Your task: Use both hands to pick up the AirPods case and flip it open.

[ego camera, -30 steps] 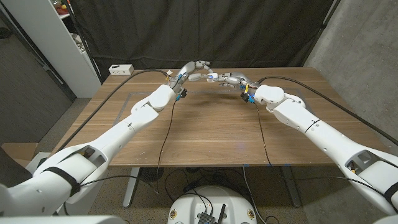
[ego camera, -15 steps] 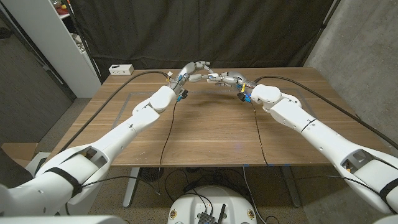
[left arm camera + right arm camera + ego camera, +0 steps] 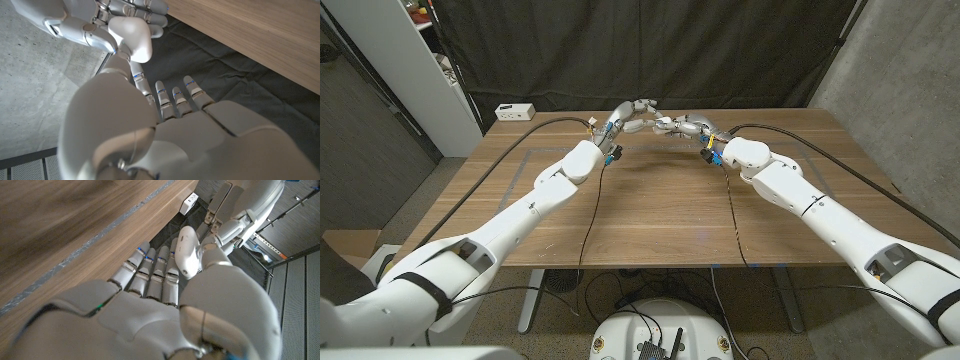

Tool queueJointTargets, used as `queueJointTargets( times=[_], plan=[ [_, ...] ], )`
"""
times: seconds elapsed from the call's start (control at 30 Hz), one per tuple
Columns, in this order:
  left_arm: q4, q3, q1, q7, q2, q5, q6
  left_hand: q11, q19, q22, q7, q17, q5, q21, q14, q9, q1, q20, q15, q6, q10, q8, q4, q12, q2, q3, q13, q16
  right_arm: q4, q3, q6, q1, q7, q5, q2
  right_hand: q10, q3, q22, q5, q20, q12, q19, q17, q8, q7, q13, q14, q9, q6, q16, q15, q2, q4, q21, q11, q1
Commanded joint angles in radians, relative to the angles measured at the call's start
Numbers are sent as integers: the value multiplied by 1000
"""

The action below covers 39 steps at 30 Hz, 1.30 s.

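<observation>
Where the two hands meet, above the far middle of the wooden table, they are raised off the surface and close to the table's back edge, with a dark curtain hanging just behind. The wide stretch of bare wood in front of them and to both sides leaves plenty of room; the table's left and right edges are well apart from the hands.

A small white box sits on the far left corner, well away from the hands. Black cables trail from each wrist across the wood toward the near edge, and a white shelf unit stands off the table to the left. Nothing lies between the hands and the near edge but the cables.

The case is held up between the two hands. In the right wrist view it is a smooth white rounded shape, long axis running roughly along the right hand's fingers, between thumb and nearly straight fingers. In the left wrist view the case sits against the right hand's fingers, with the left hand's thumb reaching up to touch it and its other fingers straight and apart. Whether the lid is open I cannot tell.
</observation>
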Motion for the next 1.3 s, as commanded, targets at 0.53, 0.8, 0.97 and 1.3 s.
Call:
queueJointTargets(
  times=[0.53,0.8,0.97,1.3],
  plan=[
    [-21,-6,-12,-116,48,-50,9,35,-20,4,31,4,-6,-17,-49,152,-128,10,-19,-151,-52,-141,64,-29,-34,-111,6,-14,14,8,49,-18,-1,13,9,68,14,5,9,-30,24,4,25,53,-79,28,28,61,120,35,-156,37,1,5,-59,99],
    [-58,-11,-16,-143,76,-52,56,50,-29,4,58,5,2,-19,-68,130,-154,15,-4,-130,-73,-158,74,-38,-43,-132,6,-14,20,7,71,-15,10,3,4,69,6,6,3,-33,25,-3,32,59,-90,34,21,73,122,40,-163,36,4,3,-62,110],
    [-73,-20,-4,-131,81,-55,56,50,-29,4,64,5,6,-18,-67,125,-154,15,-4,-122,-69,-161,74,-36,-40,-133,6,-12,24,7,77,-11,18,1,2,69,0,7,-1,-33,26,-7,37,62,-94,38,15,80,120,42,-164,35,7,2,-64,115],
    [-75,-43,16,-136,95,-76,-11,65,-28,4,25,10,10,-16,-56,86,-248,7,-6,-216,-62,-242,117,-35,-70,-191,6,-4,16,21,69,-25,-5,3,-5,64,-11,7,-4,-31,25,-14,44,66,-99,45,5,92,121,46,-164,34,11,1,-65,121]
  ],
)
